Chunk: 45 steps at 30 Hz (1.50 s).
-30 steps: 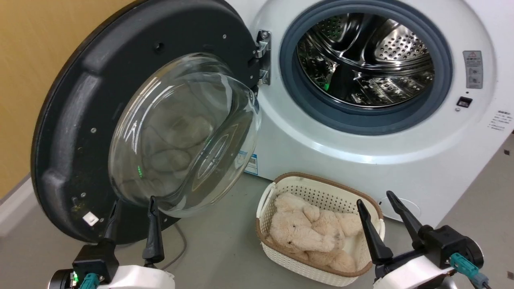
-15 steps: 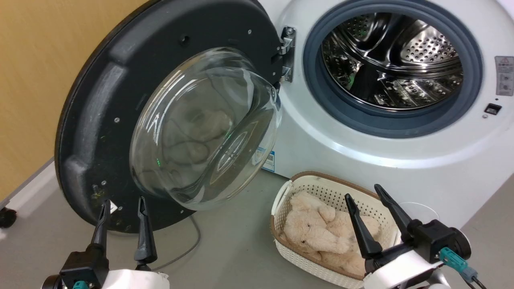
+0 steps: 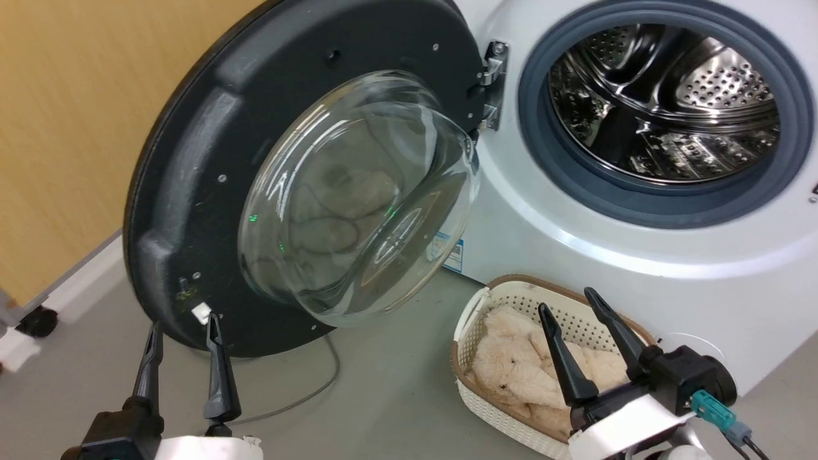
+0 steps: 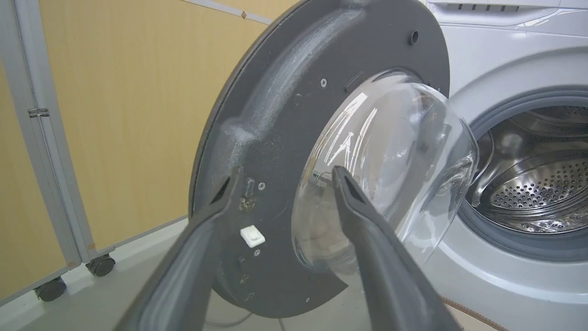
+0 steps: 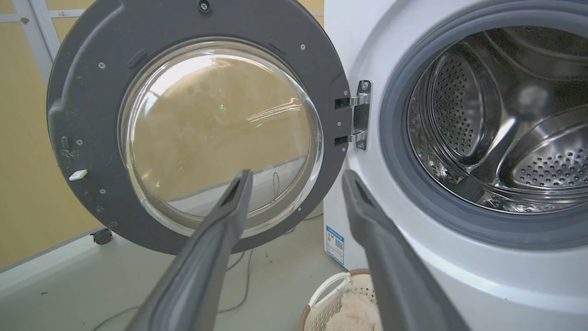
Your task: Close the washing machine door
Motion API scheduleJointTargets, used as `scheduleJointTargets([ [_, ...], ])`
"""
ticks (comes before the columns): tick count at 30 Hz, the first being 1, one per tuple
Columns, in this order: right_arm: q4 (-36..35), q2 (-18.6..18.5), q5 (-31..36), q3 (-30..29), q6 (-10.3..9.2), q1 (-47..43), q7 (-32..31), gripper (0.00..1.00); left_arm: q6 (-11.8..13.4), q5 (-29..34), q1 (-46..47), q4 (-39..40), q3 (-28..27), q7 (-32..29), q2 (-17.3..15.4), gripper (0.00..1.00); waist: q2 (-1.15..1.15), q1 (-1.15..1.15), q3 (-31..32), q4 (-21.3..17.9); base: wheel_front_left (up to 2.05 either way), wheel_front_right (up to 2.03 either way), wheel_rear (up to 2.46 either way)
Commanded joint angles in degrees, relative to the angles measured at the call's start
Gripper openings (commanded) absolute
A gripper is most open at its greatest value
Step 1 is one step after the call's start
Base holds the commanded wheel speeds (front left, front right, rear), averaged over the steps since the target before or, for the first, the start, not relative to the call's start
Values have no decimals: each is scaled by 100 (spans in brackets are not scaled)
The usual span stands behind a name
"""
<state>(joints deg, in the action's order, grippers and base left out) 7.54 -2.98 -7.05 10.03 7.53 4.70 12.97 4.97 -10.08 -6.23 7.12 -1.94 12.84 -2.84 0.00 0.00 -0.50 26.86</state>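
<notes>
The washing machine door point(image 3: 211, 160) stands swung wide open to the left, its black rim and bulging glass bowl point(image 3: 358, 198) facing me, hinged point(image 3: 491, 83) to the white washing machine point(image 3: 575, 255). The steel drum point(image 3: 664, 102) lies open behind its grey ring. My left gripper point(image 3: 182, 329) is open, its tips in front of the door's lower rim, apart from it. In the left wrist view the door point(image 4: 275, 138) sits beyond the open left gripper point(image 4: 285, 172). My right gripper point(image 3: 569, 300) is open over the basket. The right wrist view shows the door point(image 5: 82, 92) and the right gripper point(image 5: 296, 172) empty.
A cream perforated basket point(image 3: 479, 306) of plush toys point(image 3: 511, 364) stands on the grey floor before the machine. A thin cable point(image 3: 313, 390) lies under the door. A yellow wall point(image 3: 64, 128) runs on the left, with a caster point(image 3: 38, 319) at its foot.
The head view has shifted, so door, machine and basket sit further right in the picture. Both grippers stay open and empty, lower in the picture.
</notes>
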Motion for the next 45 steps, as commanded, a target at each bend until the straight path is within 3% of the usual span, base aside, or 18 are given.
scheduleJointTargets([
  [1, 41, 9, -32, 38, -4, 126, 54, 100, 50, -42, -82, 53, -10, 67, -3, 100, 0, 0, -3, 52, 0, 0, 0],
  [13, 169, 11, -139, 162, -4, 219, 197, 100, 156, -197, -139, 178, -43, 210, -4, 100, 0, 0, -21, 352, 0, 0, 0],
  [23, 156, 11, -82, 136, -4, 177, 203, 100, 124, -286, -154, 178, -88, 216, -4, 100, 0, 0, -27, 367, 0, 0, 0],
  [24, 150, 11, -73, 131, -4, 166, 203, 100, 100, -323, -151, 187, -84, 216, -4, 62, 0, 0, -27, 367, 0, 0, 0],
  [25, 143, 11, -63, 125, -4, 155, 203, 100, 68, -336, -144, 207, -97, 216, -4, 2, 0, 0, -29, 369, 0, 0, 0],
  [30, 87, 11, -12, 63, -4, 98, 203, 100, -175, -265, 26, 384, -333, 216, -4, 0, 0, 0, -80, 373, 0, 0, 0],
  [34, 31, 11, 68, -18, -4, 57, 203, 100, -525, -202, 361, 381, -733, 216, -134, 0, 0, 0, -176, 368, 0, 0, 0],
  [39, -45, 11, 191, -128, -4, -1, 203, 100, -936, -325, 1045, 15, -1225, 216, -645, 0, 0, 0, -300, 362, 0, 0, 0],
  [45, -182, 11, 234, -295, -4, -102, 203, 100, -1152, -789, 2051, -1014, -1542, 178, -1490, 0, 0, 0, -408, 359, 0, 0, 0],
])
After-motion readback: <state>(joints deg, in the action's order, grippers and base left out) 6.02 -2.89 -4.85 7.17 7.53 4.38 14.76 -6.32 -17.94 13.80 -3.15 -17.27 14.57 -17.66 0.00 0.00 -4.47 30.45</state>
